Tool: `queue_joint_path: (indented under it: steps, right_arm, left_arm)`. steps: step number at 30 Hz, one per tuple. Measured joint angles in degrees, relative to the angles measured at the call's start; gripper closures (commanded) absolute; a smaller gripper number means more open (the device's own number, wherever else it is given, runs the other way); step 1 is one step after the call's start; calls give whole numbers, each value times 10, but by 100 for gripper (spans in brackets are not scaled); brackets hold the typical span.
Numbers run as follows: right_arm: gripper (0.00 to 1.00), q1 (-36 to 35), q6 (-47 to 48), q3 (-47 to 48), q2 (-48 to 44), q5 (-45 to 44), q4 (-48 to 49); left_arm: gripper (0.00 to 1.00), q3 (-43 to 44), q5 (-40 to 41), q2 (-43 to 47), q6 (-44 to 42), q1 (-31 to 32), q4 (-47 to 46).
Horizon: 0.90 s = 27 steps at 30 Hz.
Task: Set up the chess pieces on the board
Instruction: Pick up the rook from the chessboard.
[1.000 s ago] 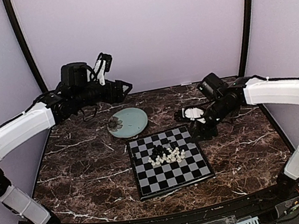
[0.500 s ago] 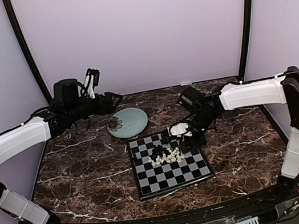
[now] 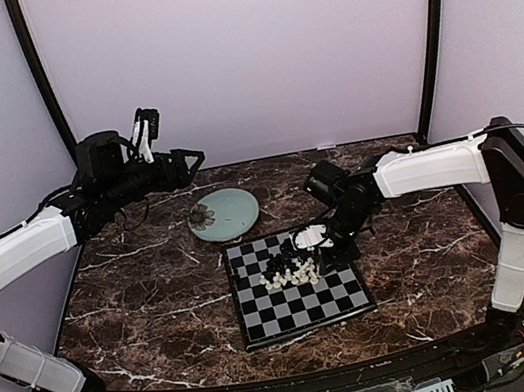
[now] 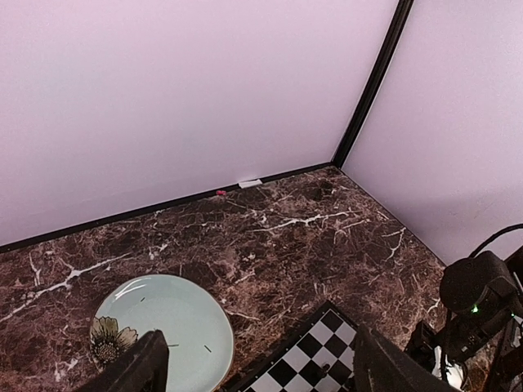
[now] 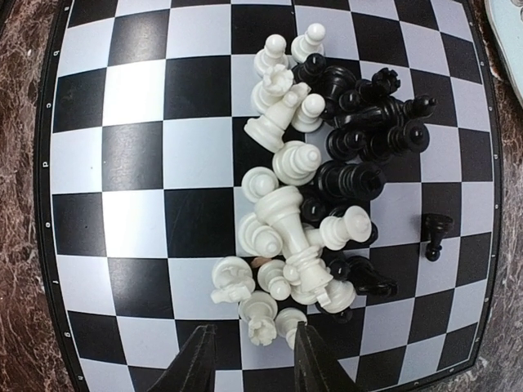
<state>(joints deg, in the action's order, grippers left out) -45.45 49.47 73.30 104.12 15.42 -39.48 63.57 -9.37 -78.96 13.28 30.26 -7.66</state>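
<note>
Right tool (image 5: 252,336) hangs over the chess pieces (image 5: 310,188) heaped on the board (image 5: 131,163).

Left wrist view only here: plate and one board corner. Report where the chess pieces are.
Observer: The chess pieces lie in one mixed heap near the middle of the board, none set in starting rows.
Operator: Give me the right gripper.
Observer: The right gripper hangs at the heap's edge beside white pieces, jaws apart, with nothing visibly held.
Operator: Name any strays.
Observer: One black piece sits alone, apart from the heap, nearer the board's edge.
</note>
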Motion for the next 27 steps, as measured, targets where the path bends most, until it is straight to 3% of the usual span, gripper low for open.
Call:
queue_joint_path:
  steps: [27]
  right_arm:
    - [91, 0, -3, 8, 21, -13, -4]
  left_arm:
    - [20, -2, -3, 0, 1, 0, 0]
